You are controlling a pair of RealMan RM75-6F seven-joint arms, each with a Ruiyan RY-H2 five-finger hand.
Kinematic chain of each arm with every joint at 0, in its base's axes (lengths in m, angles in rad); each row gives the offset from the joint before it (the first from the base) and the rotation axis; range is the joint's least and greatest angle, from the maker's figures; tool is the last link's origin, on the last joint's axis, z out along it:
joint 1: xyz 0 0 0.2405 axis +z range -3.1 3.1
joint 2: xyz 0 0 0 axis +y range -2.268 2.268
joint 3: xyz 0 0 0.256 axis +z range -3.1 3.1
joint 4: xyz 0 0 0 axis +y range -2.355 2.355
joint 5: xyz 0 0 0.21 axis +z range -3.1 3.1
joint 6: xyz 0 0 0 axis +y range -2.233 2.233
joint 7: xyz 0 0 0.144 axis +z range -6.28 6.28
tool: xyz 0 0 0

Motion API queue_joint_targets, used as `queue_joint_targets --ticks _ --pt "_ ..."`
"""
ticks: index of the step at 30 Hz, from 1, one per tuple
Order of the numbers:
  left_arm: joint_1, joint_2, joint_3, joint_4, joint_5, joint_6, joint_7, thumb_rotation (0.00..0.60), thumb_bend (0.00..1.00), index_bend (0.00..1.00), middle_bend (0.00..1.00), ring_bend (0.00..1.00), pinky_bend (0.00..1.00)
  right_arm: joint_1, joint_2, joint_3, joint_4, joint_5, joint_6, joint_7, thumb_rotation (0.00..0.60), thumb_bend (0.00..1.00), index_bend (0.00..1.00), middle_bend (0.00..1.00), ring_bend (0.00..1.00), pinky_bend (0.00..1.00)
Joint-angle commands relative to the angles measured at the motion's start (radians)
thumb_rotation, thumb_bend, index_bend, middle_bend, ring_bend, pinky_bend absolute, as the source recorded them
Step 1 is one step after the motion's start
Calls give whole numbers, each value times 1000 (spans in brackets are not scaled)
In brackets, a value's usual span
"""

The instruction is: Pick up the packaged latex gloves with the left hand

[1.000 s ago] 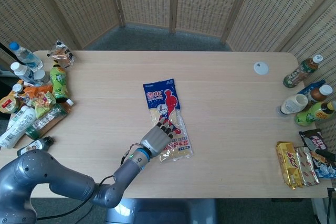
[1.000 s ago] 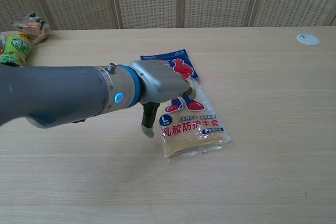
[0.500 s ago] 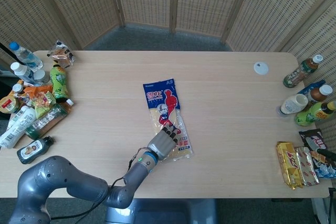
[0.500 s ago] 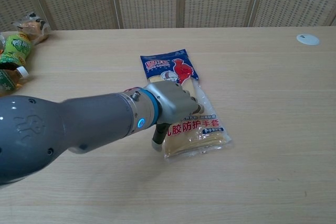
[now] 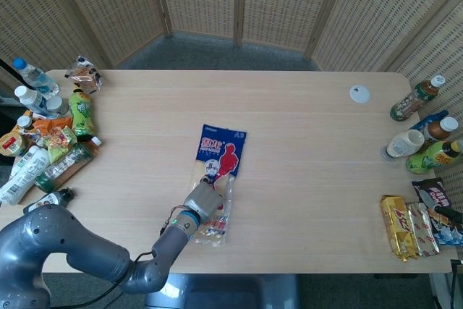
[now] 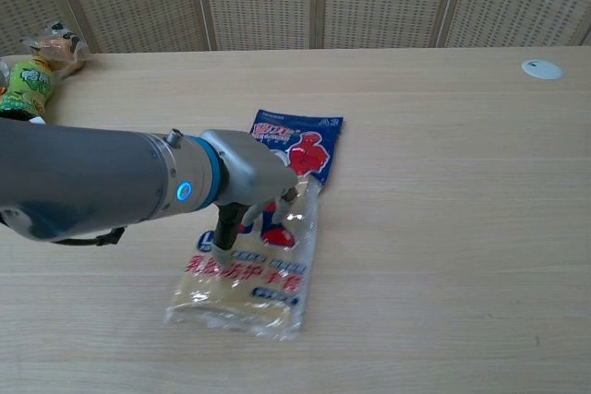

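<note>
Gloves (image 5: 217, 182) in their flat pack lie mid-counter, blue header toward the far edge and clear end toward us, the whole pack angled a little to the left. Our left robot hand (image 5: 202, 198) sits on the pack's middle; in the chest view the fingers (image 6: 224, 241) reach down onto the clear film, and the near end (image 6: 242, 297) looks flat on the counter (image 5: 311, 150). We cannot tell whether anything is really pinched — the knuckles hide the contact — so we treat the grasp as unproven.

To do this step well, we would get a finger under a long edge rather than press from above: the film is slick and the pack is thin, so pushing down will likely only slide it. A thumb against one edge and fingers over the other should gather it. We lift slowly and watch whether the near end leaves the wood.

The right robot hand just shows at the right edge of the head view. Bottles and snacks (image 5: 51, 142) at the left edge stand well apart — no obstacle.
</note>
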Motion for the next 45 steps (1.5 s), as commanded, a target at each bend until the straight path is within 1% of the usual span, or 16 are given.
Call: queue_joint_targets --ticks 1,3,4,6,7,8,10,11,13,15,21,24,31,37,40,45 --pt "15 33 -4 -23 90 -13 -47 600 0 372 512 383 204 -1 1 0 -1 0 0 3 600 146 85 43 0 130" --pt "28 39 -4 -20 155 -32 -84 600 0 357 466 354 198 -1 2 0 0 0 0 4 600 147 85 42 0 130" --pt "35 40 2 -12 205 -43 -103 600 0 342 423 323 190 -1 2 0 1 1 0 5 600 147 85 42 0 130" --pt "41 38 23 7 288 -59 -117 600 0 294 289 210 150 -1 3 0 1 1 -1 6 600 148 85 42 0 130" --pt "42 36 45 25 346 -69 -115 600 0 250 177 122 106 -1 3 0 1 1 -1 6 600 147 85 43 0 130" --pt "41 35 64 39 387 -77 -107 600 0 168 66 41 49 0 3 1 1 1 -2 7 600 146 85 43 0 130" --pt "36 40 114 73 489 -103 -87 600 0 49 0 0 3 -1 4 1 2 2 -2 9 600 146 86 43 0 131" --pt "35 45 135 87 537 -119 -84 600 0 4 0 0 0 -1 4 1 2 2 -2 11 600 147 87 43 0 131" --pt "36 66 177 116 654 -163 -104 600 0 0 0 0 0 -2 5 2 2 4 -2 14 600 147 92 42 0 130" --pt "44 88 206 137 749 -194 -140 600 0 0 0 0 0 -1 6 3 2 5 -2 15 600 146 94 42 0 130" --pt "84 153 282 196 1033 -271 -327 600 0 0 0 0 0 -1 4 3 0 6 -3 11 600 146 94 43 0 130" --pt "106 175 305 220 1152 -276 -437 600 0 0 0 0 0 -1 3 1 -3 4 -2 4 600 146 95 42 0 130" --pt "140 231 363 296 1445 -216 -704 600 0 0 0 0 0 2 -2 -1 -1 6 -7 -8 600 148 94 43 0 130" --pt "147 266 419 380 1642 -144 -862 600 0 0 0 0 0 3 -7 -2 -3 4 -4 -18 600 147 94 43 0 130" --pt "155 272 443 437 1724 -92 -933 600 0 0 0 0 0 4 -10 -4 -4 0 -3 -29 600 147 94 42 0 131" --pt "176 276 463 505 1792 -51 -1002 600 0 0 0 0 0 5 -13 -5 -6 -2 -4 -38 600 147 95 42 0 130"
